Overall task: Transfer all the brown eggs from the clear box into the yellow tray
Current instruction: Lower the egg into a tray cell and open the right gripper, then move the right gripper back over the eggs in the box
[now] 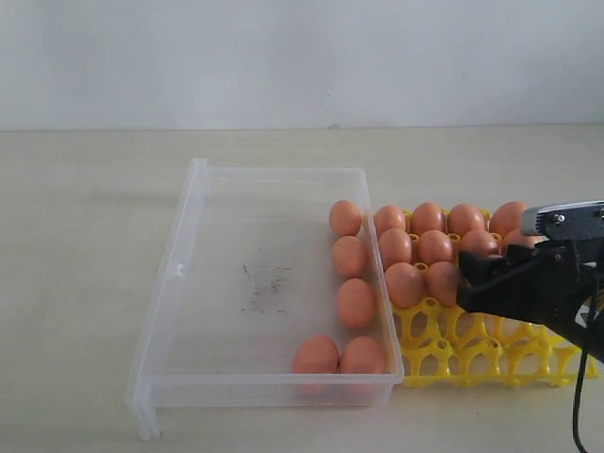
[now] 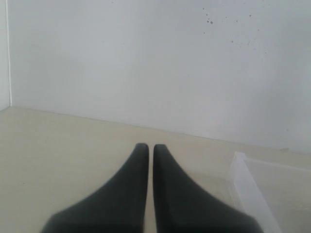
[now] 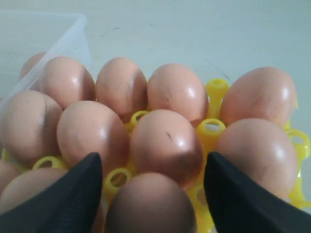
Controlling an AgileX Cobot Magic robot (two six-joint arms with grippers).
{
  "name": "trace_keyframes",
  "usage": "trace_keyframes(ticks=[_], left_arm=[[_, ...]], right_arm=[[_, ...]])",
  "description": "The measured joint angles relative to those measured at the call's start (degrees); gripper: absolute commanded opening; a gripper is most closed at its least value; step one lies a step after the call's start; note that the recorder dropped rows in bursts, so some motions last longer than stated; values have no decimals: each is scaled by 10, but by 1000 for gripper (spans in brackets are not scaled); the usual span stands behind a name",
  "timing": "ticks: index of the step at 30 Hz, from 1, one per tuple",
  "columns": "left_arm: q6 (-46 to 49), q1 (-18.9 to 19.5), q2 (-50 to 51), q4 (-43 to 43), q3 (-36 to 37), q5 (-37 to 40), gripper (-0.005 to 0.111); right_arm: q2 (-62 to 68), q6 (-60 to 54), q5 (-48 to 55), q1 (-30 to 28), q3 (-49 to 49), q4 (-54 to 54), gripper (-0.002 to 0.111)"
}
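Exterior view: the clear box (image 1: 189, 283) holds five brown eggs (image 1: 356, 303) in a loose line along its wall on the side of the yellow tray (image 1: 453, 363), which lies just beside the box. More eggs fill the tray's cups away from the camera. The right gripper (image 1: 467, 274) hangs over those filled cups on the tray's side away from the box.

Left wrist view: the left gripper (image 2: 147, 146) has its fingers (image 2: 180, 204) pressed together with only a thin slit between them and nothing in it. A corner of the box shows just beside them.

Right wrist view: the right fingers (image 3: 63, 204) stand spread wide. A shadowed egg (image 3: 150, 206) sits in a tray cup between them, and slivers of yellow show on either side of it, so nothing is gripped.
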Motion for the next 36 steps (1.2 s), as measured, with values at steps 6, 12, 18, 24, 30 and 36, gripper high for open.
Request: trace_keyframes(ticks=[6, 12, 18, 24, 30, 36], left_arm=[[0, 0, 0, 0, 0, 0, 4], [0, 0, 0, 0, 0, 0, 4], [0, 0, 0, 0, 0, 0, 4], [0, 0, 0, 0, 0, 0, 4], [0, 0, 0, 0, 0, 0, 4], [0, 0, 0, 0, 0, 0, 4]], right_arm=[[-45, 33, 1, 0, 0, -3, 63], [-155, 94, 8, 0, 1, -39, 55], [-249, 254, 179, 40, -60, -226, 22], [-257, 520, 402, 160, -194, -470, 0], [-221, 748, 498, 256, -304, -678, 0], [-140, 989, 399, 266, -348, -866, 0]])
